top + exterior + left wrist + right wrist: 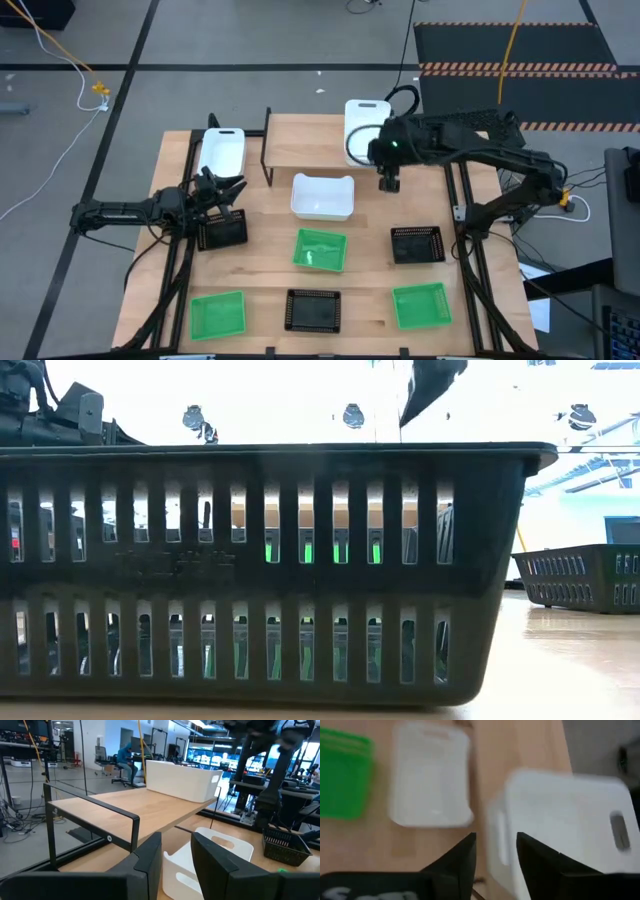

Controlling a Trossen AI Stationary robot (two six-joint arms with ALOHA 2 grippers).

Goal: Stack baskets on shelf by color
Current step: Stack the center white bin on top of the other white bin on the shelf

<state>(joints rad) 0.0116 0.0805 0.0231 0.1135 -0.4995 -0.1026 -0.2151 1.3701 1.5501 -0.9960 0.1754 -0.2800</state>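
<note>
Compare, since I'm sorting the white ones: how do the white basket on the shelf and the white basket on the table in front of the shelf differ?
The white basket on the shelf sits raised on the shelf, at its right end; the white basket in front rests on the tabletop. The right gripper hangs beside the shelf one; nothing is near the other. Both are smooth white with rounded corners.

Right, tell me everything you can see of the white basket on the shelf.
The white basket is a smooth, plastic-looking rectangular tray with rounded corners and a slot handle at its end. It sits upright and empty on the far right end of the shelf, its far end seeming to reach past the board's edge. The right hand hangs at its near right corner, fingers parted; whether they touch the rim cannot be told.
</note>
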